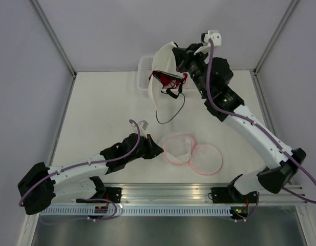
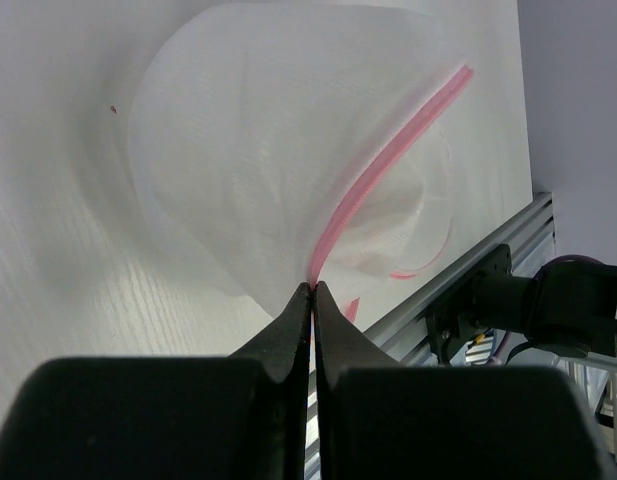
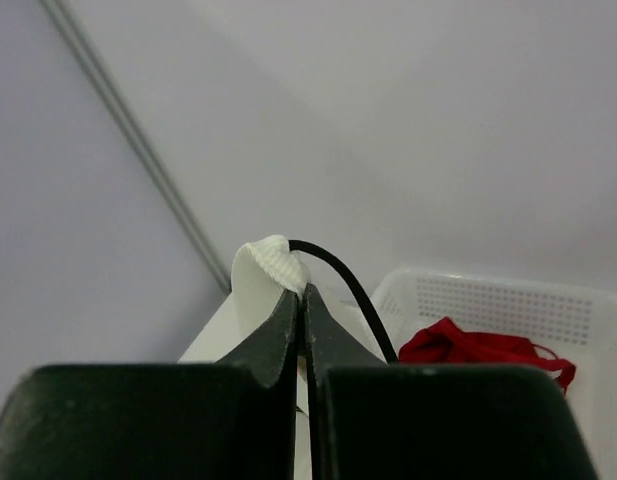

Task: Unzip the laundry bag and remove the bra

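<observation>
The laundry bag point(image 1: 191, 152) lies unzipped on the table as two round white mesh halves edged in pink. My left gripper point(image 1: 159, 150) is shut on its left edge. In the left wrist view the jaws point(image 2: 313, 288) pinch the mesh where the pink zipper trim point(image 2: 373, 185) ends. My right gripper point(image 1: 178, 54) is raised at the back, shut on the top of a white bra point(image 1: 160, 95), whose cup hangs down from it. A black strap point(image 1: 173, 110) dangles below the cup. The right wrist view shows white fabric point(image 3: 266, 262) and the black strap point(image 3: 340, 275) at the shut fingertips point(image 3: 304, 290).
A white perforated plastic basket point(image 1: 144, 72) stands at the back of the table behind the hanging bra. Red fabric point(image 1: 168, 78) with black trim shows at the basket, also seen as red fabric point(image 3: 468, 345) in the right wrist view. Grey walls enclose the table.
</observation>
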You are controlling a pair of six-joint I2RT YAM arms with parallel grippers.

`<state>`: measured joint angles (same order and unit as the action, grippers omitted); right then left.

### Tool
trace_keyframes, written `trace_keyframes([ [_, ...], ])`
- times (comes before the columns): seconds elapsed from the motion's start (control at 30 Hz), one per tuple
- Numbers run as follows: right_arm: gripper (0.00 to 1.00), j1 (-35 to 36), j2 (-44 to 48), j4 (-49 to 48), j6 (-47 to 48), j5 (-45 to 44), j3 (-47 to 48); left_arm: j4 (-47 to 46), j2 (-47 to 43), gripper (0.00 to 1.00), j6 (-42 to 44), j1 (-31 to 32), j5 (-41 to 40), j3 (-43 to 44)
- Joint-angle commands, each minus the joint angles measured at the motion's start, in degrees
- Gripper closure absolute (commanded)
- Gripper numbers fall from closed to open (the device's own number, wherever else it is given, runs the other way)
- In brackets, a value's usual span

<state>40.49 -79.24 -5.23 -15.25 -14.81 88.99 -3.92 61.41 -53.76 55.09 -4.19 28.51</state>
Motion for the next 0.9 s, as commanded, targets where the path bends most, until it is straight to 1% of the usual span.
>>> trace_keyframes([
  [0.0, 1.00, -5.0, -7.9, -1.5, 0.7, -0.3, 8.4, 0.1, -1.8, 0.98, -1.3, 0.0, 1.5, -1.1],
  [0.03, 0.99, -5.8, -10.0, -1.3, 0.7, -0.2, 12.2, 0.2, -2.0, 0.98, -1.4, 0.1, 1.6, -1.2],
  [0.07, 1.00, -7.2, -12.3, -0.7, 0.6, -0.2, 14.2, 0.2, -2.2, 0.98, -1.4, 0.1, 2.0, -1.4],
  [0.1, 1.00, -7.9, -16.8, -0.7, 0.9, -0.1, 16.3, 0.2, -2.4, 0.98, -1.4, 0.0, 2.1, -1.6],
  [0.17, 1.00, -9.6, -21.2, -1.2, 0.6, -0.7, 22.3, 0.4, -3.0, 0.98, -1.5, 0.0, 2.3, -1.9],
  [0.2, 1.00, -10.3, -25.8, -1.4, 0.4, -0.5, 24.3, 0.6, -3.3, 0.98, -1.5, 0.0, 2.4, -2.1],
  [0.27, 1.00, -12.1, -30.7, -2.7, 0.2, -0.7, 30.5, 0.8, -4.2, 0.98, -1.8, 0.1, 2.5, -2.5],
  [0.3, 1.00, -12.5, -35.8, -4.0, 0.3, -1.0, 32.8, 0.8, -4.6, 0.98, -2.0, 0.0, 2.7, -2.9],
  [0.33, 1.00, -13.1, -38.5, -4.4, 0.8, -1.0, 37.9, 1.1, -5.1, 0.98, -2.1, 0.1, 2.7, -3.3],
  [0.37, 1.00, -13.9, -41.3, -4.3, 1.0, -1.7, 40.9, 1.2, -6.0, 0.98, -2.4, 0.1, 2.6, -3.5],
  [0.4, 1.00, -14.4, -47.2, -3.2, 1.3, -1.9, 44.2, 1.4, -6.6, 0.98, -2.7, 0.0, 2.7, -4.2],
  [0.43, 1.00, -14.7, -50.2, -1.5, 1.5, -2.0, 51.6, 2.1, -7.1, 0.98, -2.7, 0.1, 2.5, -4.4],
  [0.47, 1.00, -15.3, -54.9, 1.7, 1.8, -4.1, 54.5, 2.7, -8.4, 0.98, -2.8, 0.1, 1.9, -4.6],
  [0.5, 1.00, -15.6, -56.3, 2.5, 2.2, -4.6, 56.0, 3.1, -8.9, 0.98, -2.8, 0.0, 1.6, -5.0],
  [0.57, 1.00, -16.1, -57.3, 2.2, 3.9, -7.6, 53.0, 3.6, -10.9, 0.98, -2.9, -0.1, 0.4, -5.5],
  [0.6, 1.00, -16.1, -57.3, 1.9, 4.5, -8.7, 49.0, 5.2, -11.5, 0.98, -2.8, -0.1, 0.0, -5.7],
  [0.63, 1.00, -16.1, -57.5, 2.0, 4.8, -9.1, 47.2, 5.7, -12.0, 0.98, -2.8, 0.0, -0.3, -5.7],
  [0.7, 1.00, -16.4, -58.5, 4.4, 4.9, -6.9, 44.4, 6.2, -12.8, 0.98, -2.8, 0.0, -0.6, -6.0],
  [0.77, 1.00, -16.9, -59.0, 8.5, 4.5, -2.8, 42.9, 6.2, -12.7, 0.98, -2.9, -0.1, -0.4, -6.1],
  [0.8, 1.00, -17.1, -58.6, 8.5, 4.7, 0.7, 39.6, 6.1, -12.4, 0.98, -3.0, -0.1, -0.4, -6.1],
  [0.87, 1.00, -17.1, -56.0, 6.7, 4.7, 3.4, 35.3, 6.1, -11.8, 0.98, -2.8, -0.1, -0.3, -6.0],
])
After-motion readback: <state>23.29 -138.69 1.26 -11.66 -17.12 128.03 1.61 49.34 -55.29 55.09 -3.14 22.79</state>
